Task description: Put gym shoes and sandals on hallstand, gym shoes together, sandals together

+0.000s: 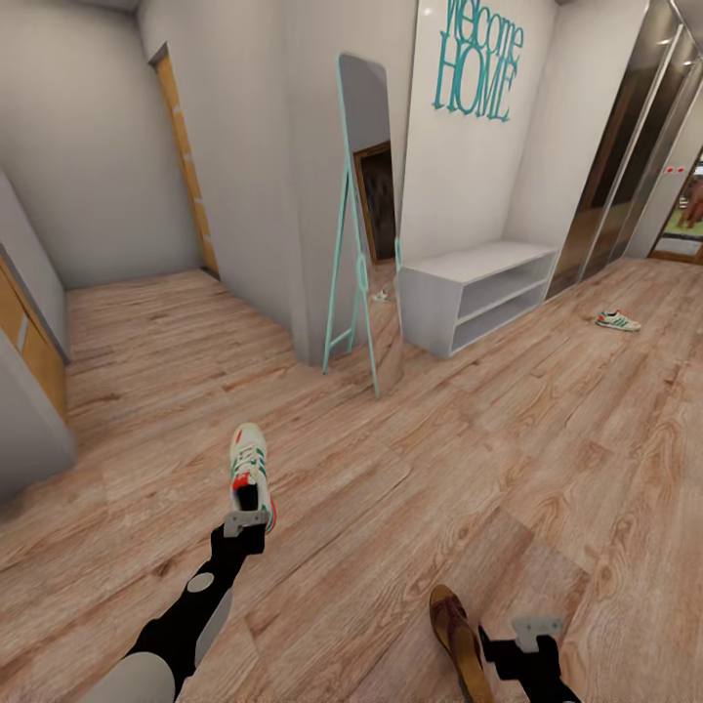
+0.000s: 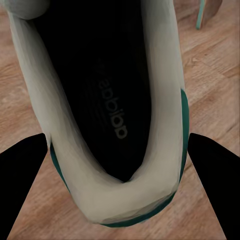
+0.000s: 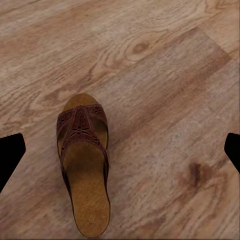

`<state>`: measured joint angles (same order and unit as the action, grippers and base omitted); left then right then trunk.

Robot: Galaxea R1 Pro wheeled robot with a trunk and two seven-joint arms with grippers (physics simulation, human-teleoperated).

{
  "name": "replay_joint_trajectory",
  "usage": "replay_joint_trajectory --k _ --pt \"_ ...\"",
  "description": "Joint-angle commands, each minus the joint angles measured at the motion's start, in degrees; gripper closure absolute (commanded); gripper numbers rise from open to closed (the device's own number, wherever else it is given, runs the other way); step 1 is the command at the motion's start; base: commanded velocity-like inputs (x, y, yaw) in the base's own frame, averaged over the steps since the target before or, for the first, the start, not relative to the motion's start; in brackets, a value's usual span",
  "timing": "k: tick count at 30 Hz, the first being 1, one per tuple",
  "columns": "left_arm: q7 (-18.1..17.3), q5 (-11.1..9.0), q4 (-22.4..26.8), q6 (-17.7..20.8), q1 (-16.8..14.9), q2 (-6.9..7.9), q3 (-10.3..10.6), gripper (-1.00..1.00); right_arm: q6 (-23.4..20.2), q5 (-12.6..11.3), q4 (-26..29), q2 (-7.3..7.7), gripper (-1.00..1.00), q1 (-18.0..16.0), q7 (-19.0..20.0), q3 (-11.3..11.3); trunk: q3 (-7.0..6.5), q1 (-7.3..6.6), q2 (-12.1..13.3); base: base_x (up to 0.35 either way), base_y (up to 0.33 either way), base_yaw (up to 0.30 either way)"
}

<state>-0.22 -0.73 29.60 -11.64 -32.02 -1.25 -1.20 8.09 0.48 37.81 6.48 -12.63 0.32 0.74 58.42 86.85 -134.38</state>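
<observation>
One gym shoe (image 1: 249, 467), white with green stripes, lies on the corridor floor (image 1: 410, 469), toe pointing away from me. My left gripper (image 1: 246, 522) is at its heel. In the left wrist view the heel of this gym shoe (image 2: 107, 100) sits between both fingers (image 2: 25, 185), which press its sides, so the left gripper (image 2: 119, 136) is shut on it. A second gym shoe (image 1: 617, 320) lies far right on the floor. A brown sandal (image 1: 459, 640) lies beside my open right gripper (image 1: 535, 630). The right gripper (image 3: 125, 140) hovers above the sandal (image 3: 82, 165). The hallstand (image 1: 478, 288) stands against the far wall.
A teal-framed standing mirror (image 1: 363, 225) leans by the wall corner left of the hallstand. Mirrored wardrobe doors (image 1: 625, 156) run along the right. A side passage with a wooden door frame (image 1: 186, 156) opens at left. A wall (image 1: 29, 391) juts in at the left edge.
</observation>
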Motion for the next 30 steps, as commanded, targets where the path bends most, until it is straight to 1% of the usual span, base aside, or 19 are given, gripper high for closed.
replay_joint_trajectory --k 1,4,5,9,10,13,14,16,18,22,30 --pt "0.0 -0.1 0.4 0.3 0.0 -0.02 -0.1 1.0 0.2 0.0 0.0 0.03 -1.0 0.0 0.0 0.1 0.32 0.21 -0.4 0.0 0.0 0.0" --pt "-0.2 -0.1 2.4 2.8 0.0 0.06 -0.1 1.0 0.2 0.0 0.0 0.03 -1.0 0.0 0.0 0.1 1.11 0.87 -1.6 0.0 0.0 0.0" --pt "-0.2 -0.1 3.7 4.2 -0.1 0.05 -0.1 1.0 0.2 0.0 0.0 0.03 -1.0 0.0 0.0 0.1 1.38 1.09 -2.0 0.0 0.0 0.0" --pt "-0.3 -0.1 7.2 6.9 0.0 -0.14 -0.1 1.0 0.2 0.0 0.0 0.02 -1.0 0.0 0.0 0.1 2.44 1.97 -3.6 0.0 0.0 0.0" --pt "-0.3 -0.1 9.1 8.2 0.0 -0.2 -0.1 1.0 0.2 0.0 0.0 0.02 -1.0 0.0 0.0 0.1 2.71 2.19 -4.0 0.0 0.0 0.0" --pt "-0.3 -0.2 12.0 10.5 0.1 -0.26 -0.1 1.0 0.2 0.0 0.0 0.02 -1.0 0.0 0.0 0.0 3.51 2.85 -5.2 0.0 0.0 0.0" --pt "-0.3 -0.2 13.6 11.9 0.2 -0.29 -0.1 1.0 0.2 0.0 0.0 0.02 -1.0 0.0 0.0 0.0 3.78 3.07 -5.6 0.0 0.0 0.0" --pt "-0.3 -0.2 15.0 13.2 0.3 -0.3 -0.1 1.0 0.2 0.0 0.1 0.02 -1.0 0.0 0.0 0.0 4.32 3.51 -6.5 0.0 0.0 0.0" --pt "-0.3 -0.2 17.4 15.2 0.6 -0.27 0.0 1.0 0.2 0.0 0.2 0.04 -1.0 0.0 0.0 -0.1 4.85 3.95 -7.3 0.0 0.0 0.0" --pt "-0.3 -0.2 17.8 15.6 0.7 -0.21 0.0 1.0 0.2 0.0 0.2 0.04 -1.0 0.0 0.0 -0.1 5.92 4.82 -8.9 0.0 0.0 0.0" --pt "-0.4 -0.2 17.9 15.5 0.8 -0.2 0.1 1.0 0.2 0.0 0.3 0.09 -1.0 0.0 0.0 -0.1 8.4 5.03 -9.0 0.0 0.0 0.0"
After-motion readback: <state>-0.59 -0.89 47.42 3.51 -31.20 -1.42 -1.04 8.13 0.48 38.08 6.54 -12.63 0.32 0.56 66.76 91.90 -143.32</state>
